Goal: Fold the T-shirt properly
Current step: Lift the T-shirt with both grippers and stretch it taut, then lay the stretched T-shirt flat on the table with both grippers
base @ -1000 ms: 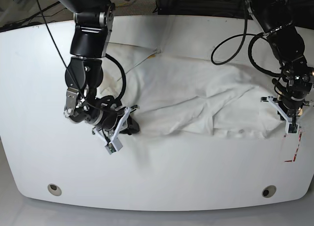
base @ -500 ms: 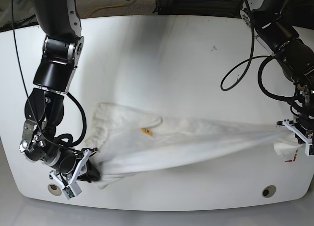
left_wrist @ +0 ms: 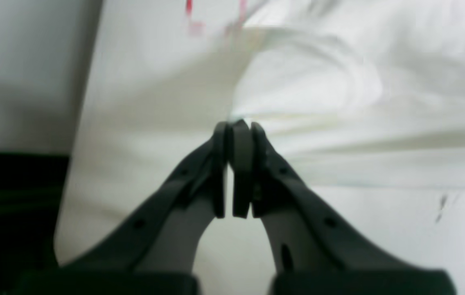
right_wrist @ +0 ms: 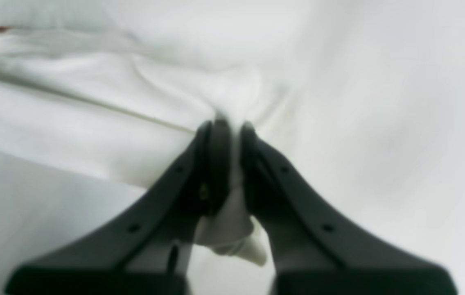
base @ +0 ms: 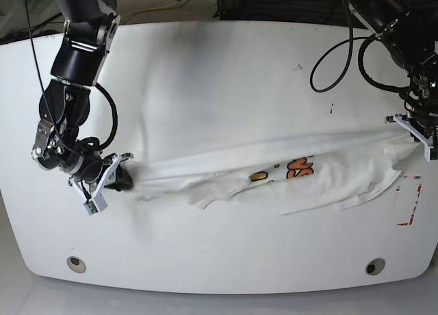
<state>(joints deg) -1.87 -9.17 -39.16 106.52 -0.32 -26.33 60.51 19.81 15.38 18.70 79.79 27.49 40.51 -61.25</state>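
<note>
The white T-shirt [base: 226,181] is stretched in a long band across the table, orange printed graphics [base: 298,168] facing up. My right gripper [base: 122,181], on the left of the base view, is shut on one end of it. In the right wrist view the gripper [right_wrist: 232,127] pinches a bunch of T-shirt [right_wrist: 93,106] between its fingers. My left gripper [base: 418,131], on the right of the base view, is shut on the other end. In the left wrist view the gripper [left_wrist: 236,125] pinches the edge of the T-shirt [left_wrist: 359,102].
The white table [base: 219,75] has round holes near its front edge, at left [base: 76,263] and right [base: 374,266]. Red tape marks [base: 410,205] lie near the right edge and show in the left wrist view [left_wrist: 191,8]. Black cables [base: 335,61] hang by the left arm.
Both grippers have moved toward the far side of the table with the shirt. The cloth has turned over and pulled into a band, and the orange print now shows.
</note>
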